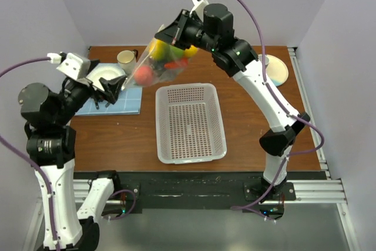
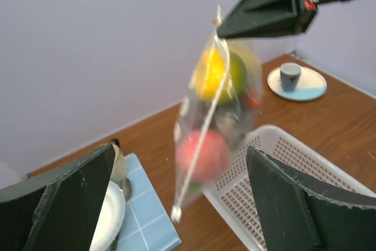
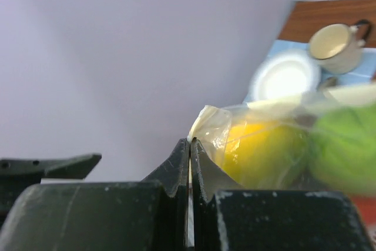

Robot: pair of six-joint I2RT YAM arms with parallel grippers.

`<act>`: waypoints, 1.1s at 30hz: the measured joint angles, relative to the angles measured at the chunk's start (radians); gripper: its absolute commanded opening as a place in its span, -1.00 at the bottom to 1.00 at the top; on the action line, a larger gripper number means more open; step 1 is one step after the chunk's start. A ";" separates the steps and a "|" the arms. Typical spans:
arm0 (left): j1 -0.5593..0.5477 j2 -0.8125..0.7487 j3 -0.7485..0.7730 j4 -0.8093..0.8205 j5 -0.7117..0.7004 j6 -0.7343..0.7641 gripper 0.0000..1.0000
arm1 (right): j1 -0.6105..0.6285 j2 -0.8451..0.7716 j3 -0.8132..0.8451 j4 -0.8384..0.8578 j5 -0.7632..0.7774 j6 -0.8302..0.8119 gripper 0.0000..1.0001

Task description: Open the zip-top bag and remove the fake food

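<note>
The zip-top bag (image 1: 157, 63) hangs in the air over the back of the table, left of the basket's far end. My right gripper (image 1: 162, 32) is shut on its top corner (image 3: 205, 123), jaws pressed together. Inside the bag the fake food shows: a red-pink fruit (image 1: 143, 75) lowest, a yellow fruit (image 1: 157, 48) and a green one (image 1: 189, 51) higher up, an orange-red piece (image 1: 174, 64) between. The white zip strip (image 2: 200, 139) runs down the bag's edge facing my left gripper (image 1: 116, 90). That gripper stands wide open, short of the bag, with nothing between its fingers (image 2: 76, 198).
A white perforated basket (image 1: 189, 123) lies in the table's middle, just below and right of the bag. A blue tiled mat (image 1: 126, 101) with a white plate (image 1: 106, 76) and a cup (image 1: 125, 59) is at back left. A saucer with a small cup (image 1: 275, 69) sits back right.
</note>
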 measured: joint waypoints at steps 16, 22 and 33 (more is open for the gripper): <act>-0.005 -0.070 0.043 0.134 -0.633 -0.261 1.00 | 0.244 -0.102 -0.144 -0.080 0.007 -0.027 -1.00; -0.005 -0.023 -0.008 0.213 -0.490 -0.391 0.97 | 0.227 -0.157 -0.145 -0.138 0.062 -0.066 -1.00; 0.026 0.026 -0.230 0.337 0.266 -0.263 0.92 | -0.031 -0.319 -0.163 -0.159 0.078 -0.024 -1.00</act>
